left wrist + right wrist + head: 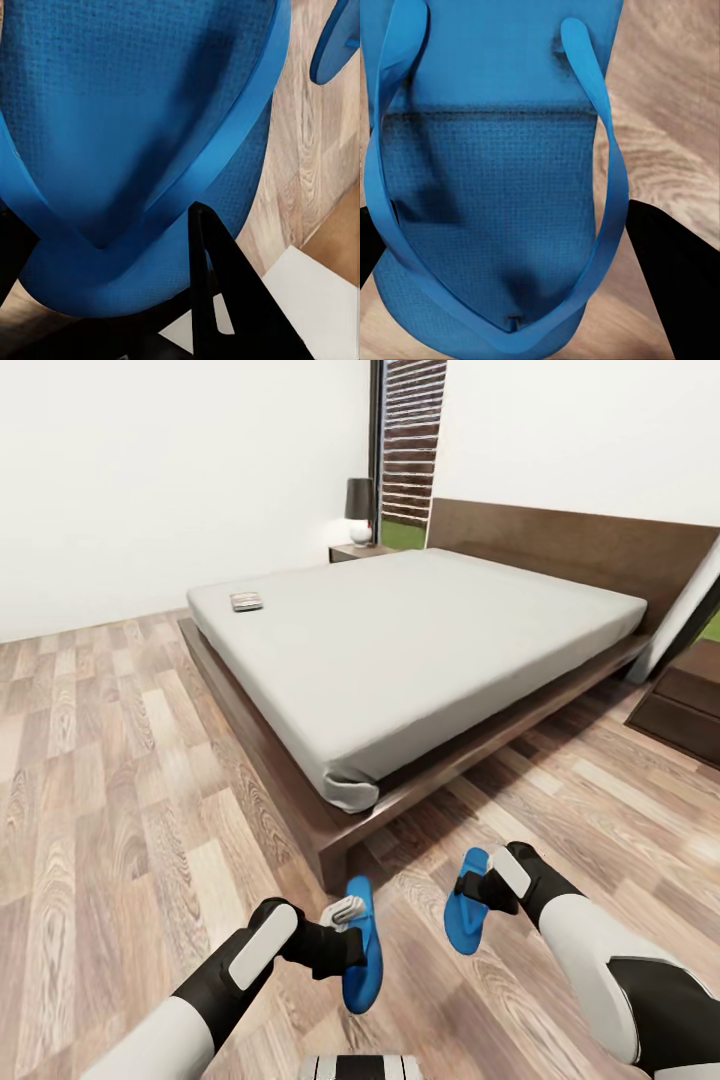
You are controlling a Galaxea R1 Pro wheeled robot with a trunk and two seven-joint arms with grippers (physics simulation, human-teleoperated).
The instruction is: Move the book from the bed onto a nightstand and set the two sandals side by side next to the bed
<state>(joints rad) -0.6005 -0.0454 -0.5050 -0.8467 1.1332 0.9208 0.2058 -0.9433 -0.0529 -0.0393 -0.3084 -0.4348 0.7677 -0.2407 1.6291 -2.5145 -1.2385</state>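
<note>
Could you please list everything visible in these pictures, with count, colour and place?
bed: one, dark brown frame and headboard, pale grey mattress, centre of the room.
book: one, dark cover with white band, on the mattress near its far left corner.
sandals: two, bright blue, one held in the left hand, one in the right hand, both above the floor by the bed's near corner.
nightstand: one, dark brown, beyond the bed's far side by the headboard.
lamp: one, dark shade, on that nightstand.
cabinet: one, dark brown, at the right edge.
floor: light wood planks.
left hand: shut on a sandal.
right hand: shut on the other sandal.
</note>
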